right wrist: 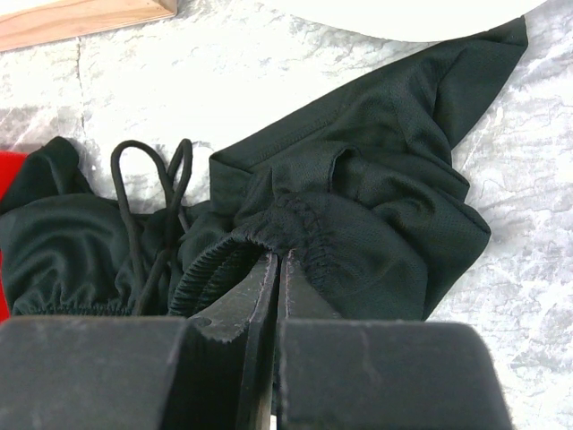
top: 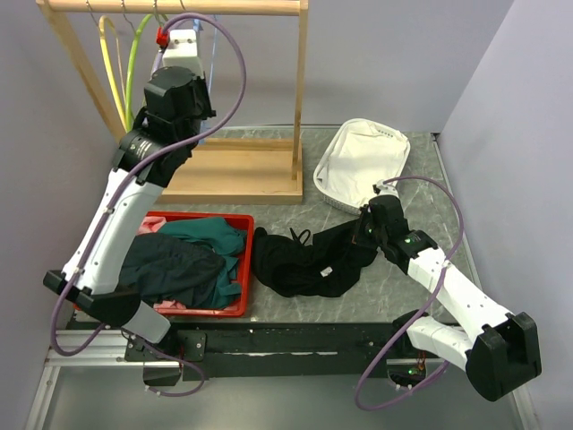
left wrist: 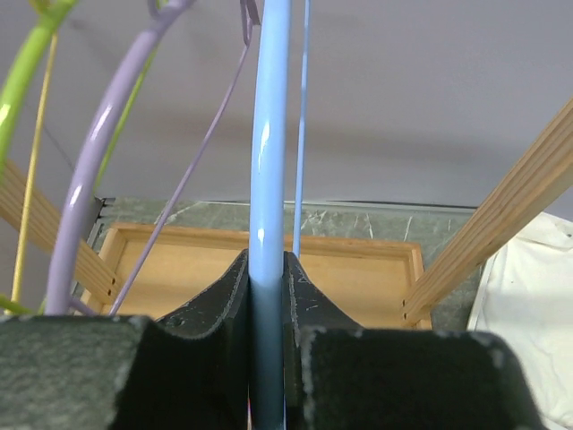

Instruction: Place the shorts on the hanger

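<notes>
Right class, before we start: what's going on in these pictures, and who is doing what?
The left pincer is shut on the light blue hanger up at the wooden rack. The right pincer is shut on the waistband of the black shorts, which lie crumpled on the table between the red bin and the white basket. The shorts are not yet on the hanger.

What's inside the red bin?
A crumpled dark garment and a teal one fill the bin, with a pink one peeking out at the edges. The left arm covers the bin's left side, and anything beneath the clothes is hidden.
</notes>
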Controlling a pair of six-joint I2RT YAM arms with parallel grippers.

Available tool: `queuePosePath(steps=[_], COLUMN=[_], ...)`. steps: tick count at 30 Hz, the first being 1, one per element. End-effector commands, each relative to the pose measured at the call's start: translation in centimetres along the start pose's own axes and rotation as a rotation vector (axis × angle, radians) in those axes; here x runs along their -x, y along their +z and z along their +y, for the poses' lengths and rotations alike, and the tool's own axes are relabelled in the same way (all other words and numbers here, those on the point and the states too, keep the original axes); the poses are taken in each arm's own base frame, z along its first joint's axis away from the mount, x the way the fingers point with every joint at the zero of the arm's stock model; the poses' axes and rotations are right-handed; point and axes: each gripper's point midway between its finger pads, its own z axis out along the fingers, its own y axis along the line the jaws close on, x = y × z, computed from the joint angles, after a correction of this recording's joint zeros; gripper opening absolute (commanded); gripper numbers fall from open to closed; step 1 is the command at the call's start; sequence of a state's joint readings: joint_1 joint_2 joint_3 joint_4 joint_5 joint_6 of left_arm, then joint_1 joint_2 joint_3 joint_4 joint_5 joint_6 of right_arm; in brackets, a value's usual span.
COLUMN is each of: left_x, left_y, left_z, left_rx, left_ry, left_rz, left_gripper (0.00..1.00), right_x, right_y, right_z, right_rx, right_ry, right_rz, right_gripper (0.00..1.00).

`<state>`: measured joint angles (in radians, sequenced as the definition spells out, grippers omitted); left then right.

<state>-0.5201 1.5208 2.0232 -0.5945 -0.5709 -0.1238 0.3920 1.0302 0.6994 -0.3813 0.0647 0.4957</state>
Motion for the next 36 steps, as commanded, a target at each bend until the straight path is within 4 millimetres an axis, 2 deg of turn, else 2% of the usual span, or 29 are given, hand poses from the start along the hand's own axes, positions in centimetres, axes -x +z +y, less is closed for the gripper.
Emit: queuePosePath(steps=[1,5,7,8,10,11,13,14,16,17,18,19,20,21,22,23,24,29,32,36], left_x=[3.3,2.8,1.7,2.0,1.0,1.4,-0.1,-0.1,-1.8,-1.7,-3.6,-4.3,-4.2,-6.2,-7.0,-7.0,-9.2,-14.0,-16.0,-17.2], left_y=[-1.7,-3.0,-3.2,-4.0,-4.5,-5.5,-6.1,-7.1,-7.9,-9.1,-9.4,-10.2,-11.6,-12.0,-13.0,-14.6,-15.1,-20.4,-22.9,-25.1], left_z=[0.6,0.7,0.6,0.9,0.5,0.9,0.6,0.9,0.7,1.1,1.1,0.7,1.1,1.1,0.4,0.5,0.4,-0.9,-1.7,-2.2], left_rx=[-0.024,-0.061,-0.078,-0.088,-0.128,-0.142,-0.177,-0.196,-0.231,-0.251,-0.265,-0.312,-0.334,-0.353,-0.416,-0.461,-0.486,-0.716,-0.824,-0.914], left_ry=[-0.055,-0.070,-0.068,-0.078,-0.079,-0.089,-0.080,-0.084,-0.071,-0.078,-0.058,-0.054,-0.062,-0.047,-0.045,-0.049,-0.034,-0.069,-0.090,-0.109], left_rz=[-0.103,-0.099,-0.078,-0.086,-0.063,-0.075,-0.045,-0.046,-0.008,-0.015,0.028,0.046,0.035,0.082,0.102,0.093,0.148,0.240,0.284,0.310], left_gripper=[0.01,0.01,0.01,0.01,0.01,0.01,0.01,0.01,0.01,0.01,0.01,0.01,0.01,0.01,0.01,0.01,0.01,0.01,0.01,0.01], right_x=[1.5,1.6,1.8,1.8,1.9,2.1,2.1,2.2,2.3,2.5,2.4,2.5,2.6,2.6,2.7,2.7,2.6,2.8,3.2,4.1], right_y=[-0.1,-0.1,-0.2,-0.3,-0.4,-0.4,-0.5,-0.6,-0.7,-0.8,-0.9,-1.0,-1.0,-1.1,-1.1,-1.0,-1.0,-0.6,-0.4,-0.4], right_z=[0.4,0.5,0.7,0.7,0.7,0.7,0.7,0.7,0.5,0.3,0.3,0.1,0.0,0.0,0.0,0.0,0.1,0.1,-0.4,-0.3], right_rx=[0.010,0.012,0.018,0.017,0.017,0.018,0.017,0.015,0.010,0.000,-0.004,-0.011,-0.017,-0.019,-0.021,-0.020,-0.019,-0.048,-0.091,-0.114], right_ry=[-0.006,-0.006,-0.006,-0.006,-0.005,-0.005,-0.001,-0.002,0.002,0.005,0.002,0.003,0.001,0.002,0.004,0.004,0.005,0.002,-0.003,-0.011], right_rz=[-0.046,-0.044,-0.048,-0.050,-0.055,-0.060,-0.064,-0.067,-0.077,-0.086,-0.091,-0.094,-0.096,-0.101,-0.102,-0.100,-0.098,-0.094,-0.090,-0.087], right_gripper=[0.00,0.00,0.00,0.00,0.00,0.00,0.00,0.00,0.00,0.00,0.00,0.00,0.00,0.00,0.00,0.00,0.00,0.00,0.00,0.00])
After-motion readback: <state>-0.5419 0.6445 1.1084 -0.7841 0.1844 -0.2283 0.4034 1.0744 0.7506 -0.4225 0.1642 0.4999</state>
